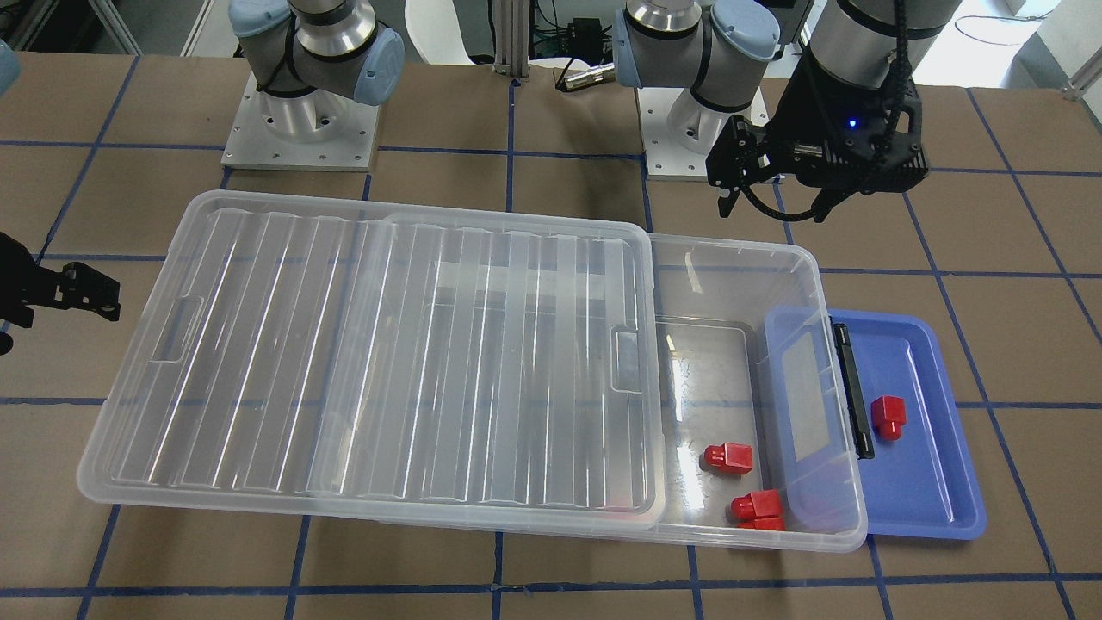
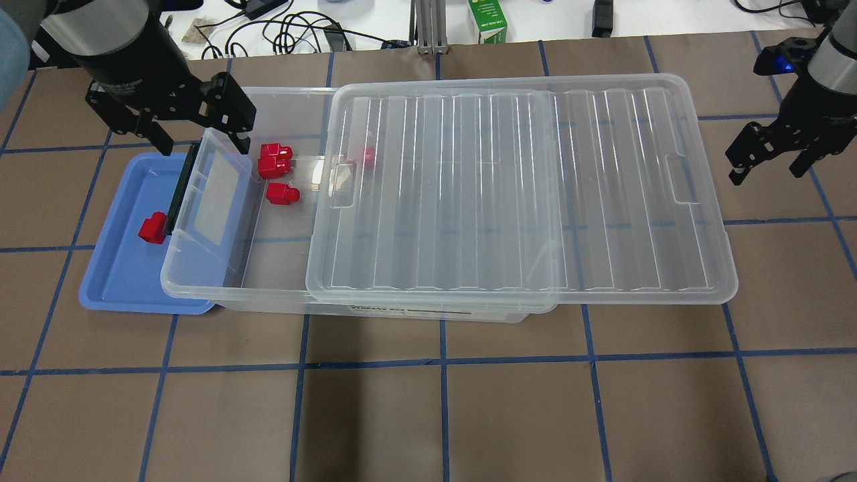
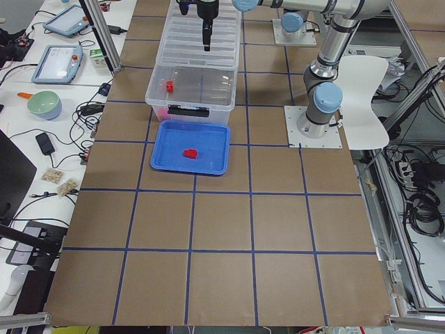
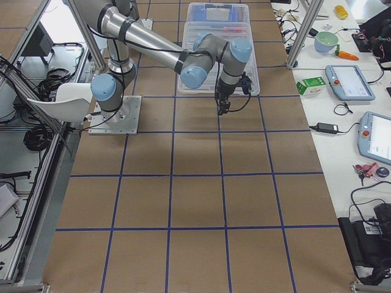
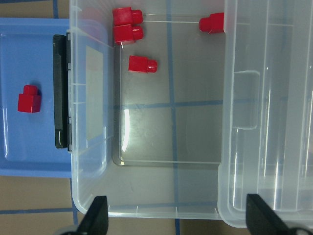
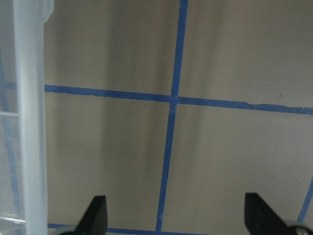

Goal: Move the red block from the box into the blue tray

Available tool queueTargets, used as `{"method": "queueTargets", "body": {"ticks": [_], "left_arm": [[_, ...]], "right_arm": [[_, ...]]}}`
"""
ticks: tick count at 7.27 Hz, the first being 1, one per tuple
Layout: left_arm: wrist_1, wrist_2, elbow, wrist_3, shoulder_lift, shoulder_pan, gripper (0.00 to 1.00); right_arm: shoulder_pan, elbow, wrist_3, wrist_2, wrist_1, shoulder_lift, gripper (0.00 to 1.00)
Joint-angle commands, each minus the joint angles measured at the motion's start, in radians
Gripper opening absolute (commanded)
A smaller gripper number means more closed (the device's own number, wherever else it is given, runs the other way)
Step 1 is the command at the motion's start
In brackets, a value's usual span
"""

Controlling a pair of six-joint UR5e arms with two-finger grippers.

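One red block [image 2: 152, 227] lies in the blue tray [image 2: 127, 274], also seen in the front view [image 1: 888, 417] and left wrist view [image 5: 29, 99]. Several more red blocks [image 2: 282, 194] lie in the open end of the clear box [image 2: 187, 292]; one sits under the edge of the lid [image 2: 522, 187], which is slid toward my right. My left gripper [image 2: 199, 137] is open and empty, hovering above the box's open end [image 5: 146, 208]. My right gripper [image 2: 768, 167] is open and empty over bare table past the lid's far end.
The box's end with the black clip [image 2: 179, 191] overhangs the tray's inner edge. The arm bases [image 1: 301, 120] stand behind the box. Cables and a green carton [image 2: 487, 20] lie beyond the table's far edge.
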Motion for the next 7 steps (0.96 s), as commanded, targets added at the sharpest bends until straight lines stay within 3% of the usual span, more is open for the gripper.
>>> {"method": "queueTargets", "body": {"ticks": [1,5,7], "left_arm": [[0.038,-0.021,-0.029,0.005,0.001,0.003,1.0],[0.066,0.044,-0.026,0.004,-0.01,0.001,1.0],[0.064,0.037,-0.019,-0.002,-0.009,0.003,1.0]], "right_arm": [[0.017,0.007,0.007,0.035,-0.003,0.001,1.0],[0.043,0.016,0.072,0.049,-0.003,0.009,1.0],[0.124,0.015,0.186,0.046,-0.004,0.01,1.0]]}}
